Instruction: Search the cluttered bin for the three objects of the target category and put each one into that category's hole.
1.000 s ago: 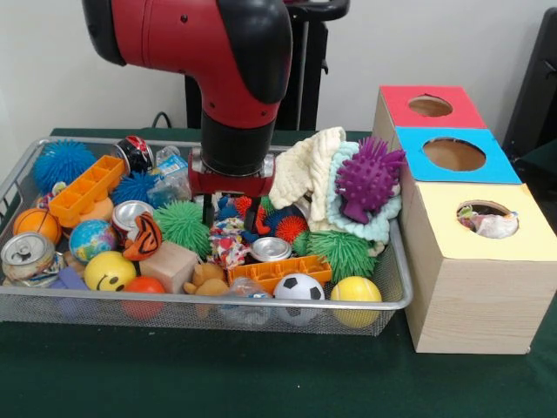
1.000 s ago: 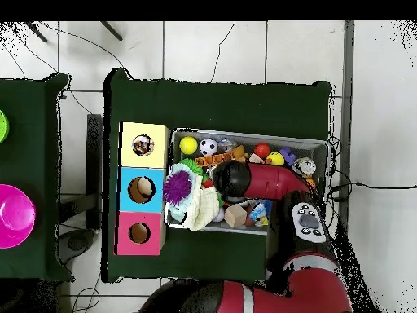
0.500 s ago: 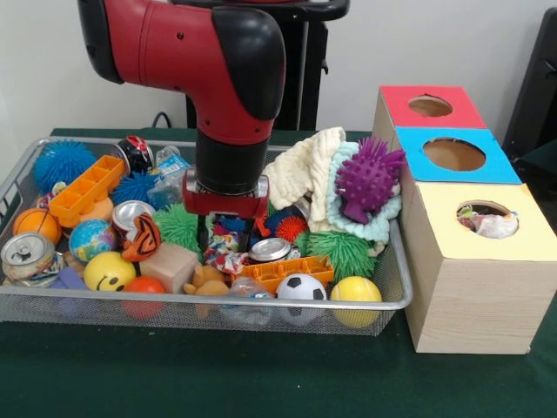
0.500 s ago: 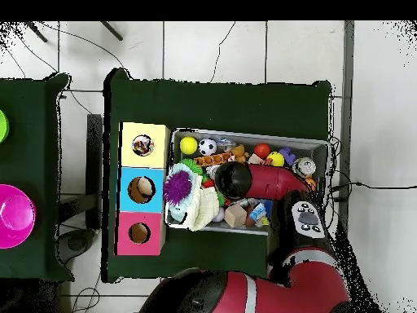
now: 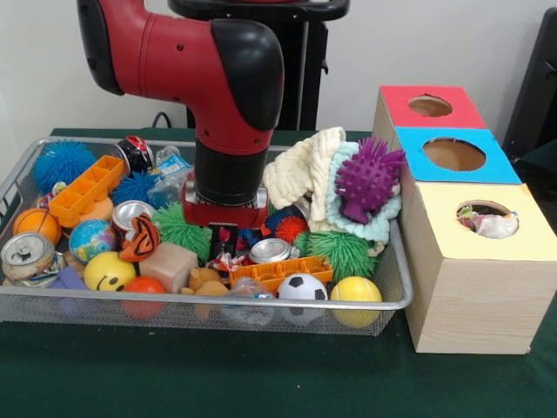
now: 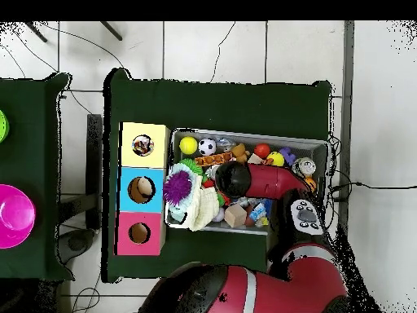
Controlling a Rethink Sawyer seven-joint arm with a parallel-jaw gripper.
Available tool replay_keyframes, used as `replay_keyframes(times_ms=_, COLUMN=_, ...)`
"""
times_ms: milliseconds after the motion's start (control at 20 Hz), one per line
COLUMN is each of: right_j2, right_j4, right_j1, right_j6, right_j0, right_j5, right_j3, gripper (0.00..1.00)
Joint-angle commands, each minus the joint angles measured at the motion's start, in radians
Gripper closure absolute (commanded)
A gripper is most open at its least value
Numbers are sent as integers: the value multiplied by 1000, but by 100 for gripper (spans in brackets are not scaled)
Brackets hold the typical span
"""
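So, starting at the gripper point(image 5: 223, 244): it's buried low in the clutter just left of the silver can point(image 5: 271, 250), and honestly I can't tell whether it's spread or clamped, since the red wrist and the toys hide the business end. From overhead the arm point(image 6: 252, 181) covers it completely.

Right under it, touching the can's left side, sits a crumpled patterned scrap point(image 5: 228, 259). My guess is that's the thing being gone for, since the hole in the yellow box point(image 5: 487, 261), well to the can's right outside the bin point(image 5: 396, 292), already shows something pale and crumpled inside. Can't confirm the category though.

Tips for doing this grab well, imo:
- Come straight down and pinch the scrap's bunched middle, not a loose edge, or it'll slip.
- Watch the can. It's lying right against the scrap and could get nipped along with it.
- The green spiky ball point(image 5: 178, 228) left of the can and the orange tray point(image 5: 280, 271) just in front of it crowd the spot, so lift slowly and vertically.
- The cream cloth point(image 5: 305, 170) piled behind the can stands tall, so clear it before swinging to the box.
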Motion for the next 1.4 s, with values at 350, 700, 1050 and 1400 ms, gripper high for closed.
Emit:
replay_keyframes(times_ms=350, right_j2=115, right_j4=107, right_j1=-159, right_j6=131, right_j0=-31, right_j5=109, right_j3=138, gripper=100)
replay_keyframes(times_ms=700, right_j2=48, right_j4=244, right_j1=-435, right_j6=216, right_j0=66, right_j5=406, right_j3=169, gripper=100)
replay_keyframes(times_ms=1050, right_j2=24, right_j4=342, right_j1=-494, right_j6=274, right_j0=119, right_j5=427, right_j3=171, gripper=100)
replay_keyframes(times_ms=1400, right_j2=89, right_j4=513, right_j1=-470, right_j6=332, right_j0=168, right_j5=139, right_j3=262, gripper=100)
